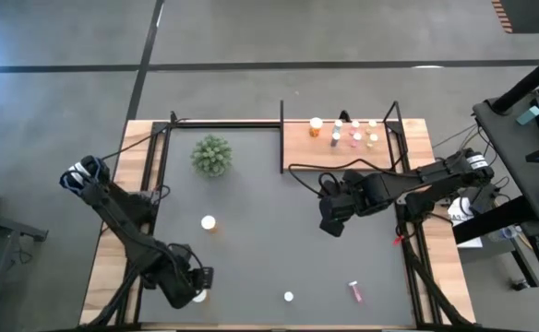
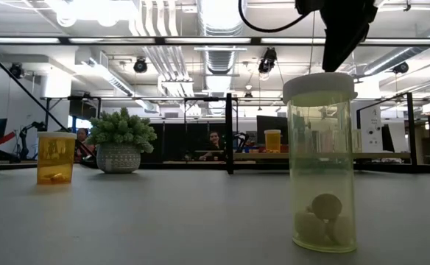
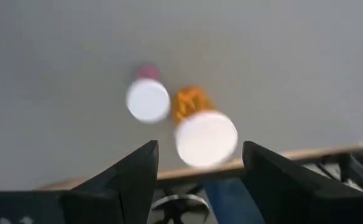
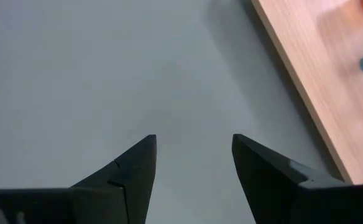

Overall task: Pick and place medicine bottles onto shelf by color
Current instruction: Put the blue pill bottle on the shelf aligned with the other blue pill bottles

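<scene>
Dark grey tabletop [image 1: 269, 240], left gripper [image 3: 197, 171] jaws apart over orange bottle [image 3: 200, 127] at near-left edge; best centred on cap before closing; right gripper [image 4: 194, 162] apart, empty, near shelf [image 1: 297, 146].

a grey concrete floor [image 1: 251, 37] crossed by dark lines surrounds the bench [image 1: 269, 249]. beyond it, an open ceiling carries white ducts [image 2: 156, 44] and bright strip lights [image 2: 215, 40]; a person [image 2: 213, 141] sits far back among desks and black frames.
</scene>
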`<action>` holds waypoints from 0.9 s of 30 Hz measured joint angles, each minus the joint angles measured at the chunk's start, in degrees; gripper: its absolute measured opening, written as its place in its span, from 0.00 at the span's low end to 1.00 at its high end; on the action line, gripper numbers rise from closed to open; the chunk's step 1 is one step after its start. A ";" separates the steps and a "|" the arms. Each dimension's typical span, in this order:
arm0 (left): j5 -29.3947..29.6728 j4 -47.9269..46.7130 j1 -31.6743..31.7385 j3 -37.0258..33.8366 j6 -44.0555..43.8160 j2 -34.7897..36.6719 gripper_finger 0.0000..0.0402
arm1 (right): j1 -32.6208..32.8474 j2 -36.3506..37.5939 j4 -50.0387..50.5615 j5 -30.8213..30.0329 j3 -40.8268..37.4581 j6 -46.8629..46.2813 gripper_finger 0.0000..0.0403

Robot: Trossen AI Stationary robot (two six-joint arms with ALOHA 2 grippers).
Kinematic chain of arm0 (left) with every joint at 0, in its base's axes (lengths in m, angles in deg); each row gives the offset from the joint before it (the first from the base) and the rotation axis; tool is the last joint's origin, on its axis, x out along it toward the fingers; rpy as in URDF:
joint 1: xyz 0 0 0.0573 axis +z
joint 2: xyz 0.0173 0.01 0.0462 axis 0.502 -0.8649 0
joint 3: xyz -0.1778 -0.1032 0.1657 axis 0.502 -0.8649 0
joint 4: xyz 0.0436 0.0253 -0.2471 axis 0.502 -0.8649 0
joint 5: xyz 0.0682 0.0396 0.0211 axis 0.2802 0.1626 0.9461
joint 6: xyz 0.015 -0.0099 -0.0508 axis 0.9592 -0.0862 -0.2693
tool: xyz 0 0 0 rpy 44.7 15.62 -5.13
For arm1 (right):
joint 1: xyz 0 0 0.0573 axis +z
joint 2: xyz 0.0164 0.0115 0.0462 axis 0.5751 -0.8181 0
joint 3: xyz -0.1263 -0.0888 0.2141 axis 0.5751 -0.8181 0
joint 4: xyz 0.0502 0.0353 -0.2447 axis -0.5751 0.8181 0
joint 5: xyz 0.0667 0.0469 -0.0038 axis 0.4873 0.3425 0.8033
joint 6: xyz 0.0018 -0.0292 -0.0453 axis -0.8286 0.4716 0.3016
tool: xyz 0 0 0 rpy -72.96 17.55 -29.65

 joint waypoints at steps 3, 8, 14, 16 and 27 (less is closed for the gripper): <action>0.09 -4.07 0.61 -0.11 -0.11 -0.54 0.54 | 0.00 0.00 -0.06 0.00 0.00 -0.15 0.50; -4.17 -5.86 1.34 -0.87 -0.43 -2.61 0.54 | 0.00 0.00 -0.11 0.00 0.00 -0.15 0.50; -5.55 -4.32 1.59 -0.76 -0.55 -5.70 0.54 | -0.02 0.00 -0.51 -0.03 0.00 -0.11 0.50; -5.54 -3.36 1.71 -0.82 -0.52 -6.23 0.54 | -0.02 0.00 -1.15 -0.13 0.00 0.01 0.50; -7.15 -2.83 2.14 -0.99 -0.52 -9.25 0.47 | -0.02 -0.01 -2.28 -1.42 0.00 0.05 0.50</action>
